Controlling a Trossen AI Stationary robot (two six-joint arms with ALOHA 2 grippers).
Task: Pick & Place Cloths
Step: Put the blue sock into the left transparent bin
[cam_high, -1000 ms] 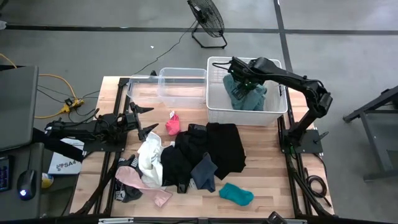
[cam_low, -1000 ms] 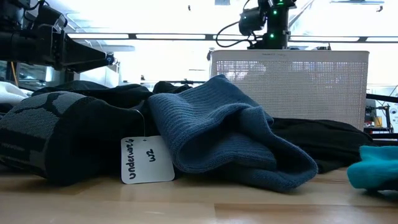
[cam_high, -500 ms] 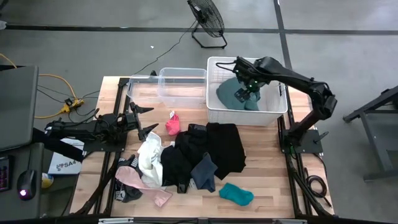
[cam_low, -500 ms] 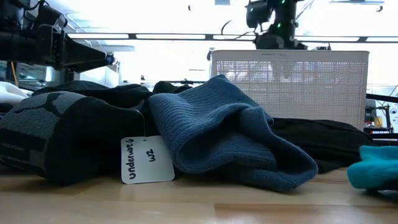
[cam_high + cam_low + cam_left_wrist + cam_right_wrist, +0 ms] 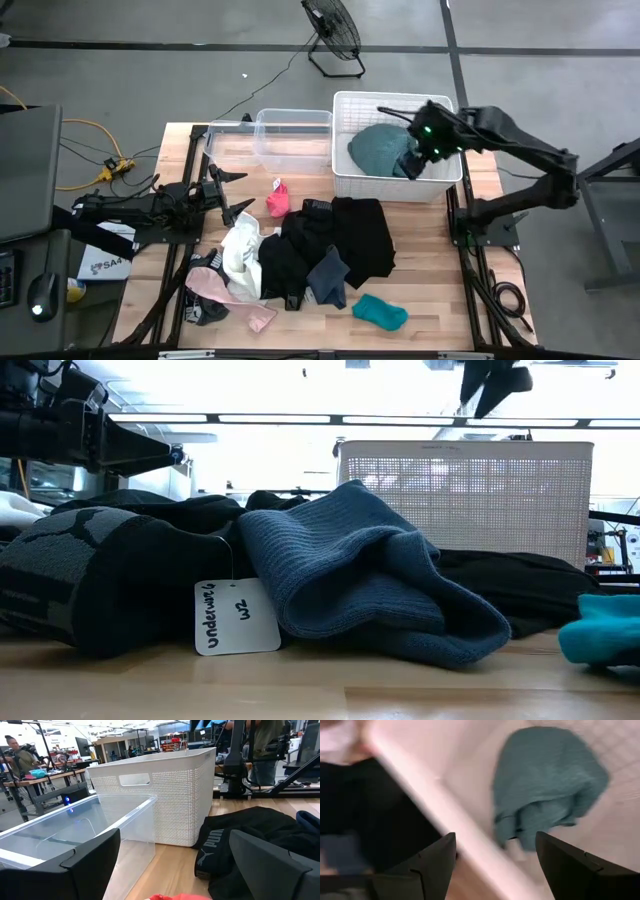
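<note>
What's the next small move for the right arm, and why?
Probably swing the right end effector back over the pile toward the small teal sock at the front right of the table. Its fingers are open and empty, the teal-green cloth already lies inside the basket, and several cloths are on the table, so another pick seems due. The left end effector waits open beside the clear bin.

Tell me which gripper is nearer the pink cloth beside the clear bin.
Left. The left gripper sits just beside the pink cloth, while the right gripper hangs over the white basket, well away.
</note>
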